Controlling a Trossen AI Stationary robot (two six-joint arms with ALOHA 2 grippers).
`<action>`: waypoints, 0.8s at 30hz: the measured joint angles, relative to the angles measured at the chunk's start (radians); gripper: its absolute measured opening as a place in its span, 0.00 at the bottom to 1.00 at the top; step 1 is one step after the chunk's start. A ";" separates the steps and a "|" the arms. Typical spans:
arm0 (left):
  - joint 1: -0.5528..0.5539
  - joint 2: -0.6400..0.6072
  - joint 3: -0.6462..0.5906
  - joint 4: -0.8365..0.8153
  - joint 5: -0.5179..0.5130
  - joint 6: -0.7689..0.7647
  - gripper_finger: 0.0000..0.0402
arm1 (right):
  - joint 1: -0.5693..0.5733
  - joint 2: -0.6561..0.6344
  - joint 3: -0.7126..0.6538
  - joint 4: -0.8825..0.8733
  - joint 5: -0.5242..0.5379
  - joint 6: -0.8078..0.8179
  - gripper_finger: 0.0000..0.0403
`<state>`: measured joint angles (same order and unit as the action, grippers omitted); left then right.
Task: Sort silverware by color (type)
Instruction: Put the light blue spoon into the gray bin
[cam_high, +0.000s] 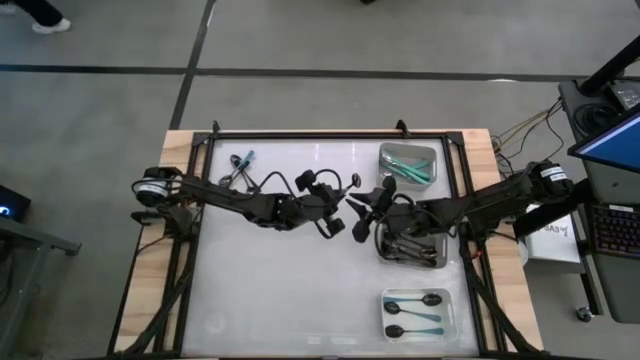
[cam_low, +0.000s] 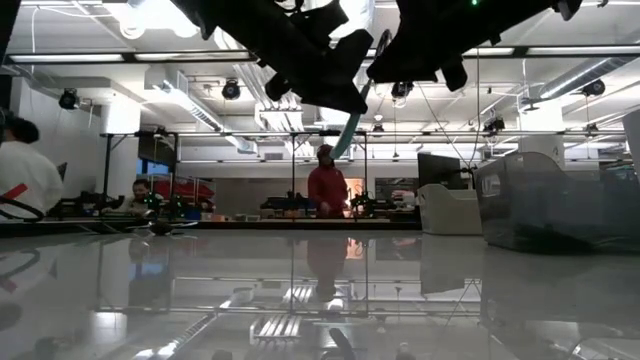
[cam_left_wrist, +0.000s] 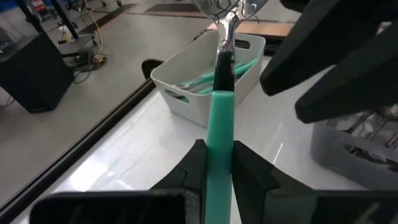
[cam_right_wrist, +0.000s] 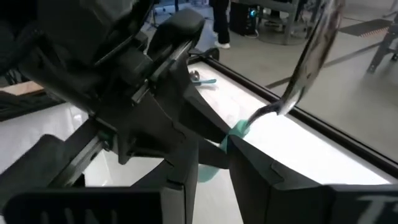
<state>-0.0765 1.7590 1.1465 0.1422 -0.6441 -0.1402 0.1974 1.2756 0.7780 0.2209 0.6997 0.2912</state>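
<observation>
My left gripper (cam_left_wrist: 217, 149) is shut on a spoon (cam_left_wrist: 219, 112) with a teal handle and a silver bowl, held high over the table's middle (cam_high: 338, 218). In the low view the spoon (cam_low: 350, 125) slants, bowl end up. My right gripper (cam_right_wrist: 208, 152) is open and faces it from the right (cam_high: 360, 214). Its two fingers stand close beside the spoon's neck (cam_left_wrist: 224, 62), and the teal handle shows through their gap. A few spoons (cam_high: 240, 165) lie loose on the table at the far left. My left gripper pinches the teal handle (cam_left_wrist: 219, 134) between its two fingers, one on each narrow edge. The handle runs across the fingers, and the silver bowl (cam_left_wrist: 230, 7) sticks up above them. The spoon is lifted clear of the table, tilted with its bowl end higher.
A white tray (cam_high: 433, 160) with teal-handled spoons stands at the far right. A grey tray (cam_high: 383, 247) of metal spoons sits under my right arm. A third tray (cam_high: 452, 312) with black-bowled spoons is at the near right. The table's left and near middle are bare.
</observation>
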 joint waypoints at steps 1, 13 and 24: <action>0.000 0.000 0.000 0.006 0.000 0.000 0.08 | -0.001 0.000 0.000 0.004 0.003 -0.001 0.19; -0.009 -0.005 0.002 0.035 -0.006 -0.003 0.08 | -0.037 -0.002 0.000 0.058 0.010 -0.012 0.19; -0.012 -0.005 0.002 0.067 -0.011 -0.006 0.08 | -0.059 -0.002 0.000 0.119 0.010 -0.014 0.19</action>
<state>-0.0887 1.7535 1.1484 0.2092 -0.6548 -0.1467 0.1379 1.2732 0.7780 0.3399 0.7094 0.2768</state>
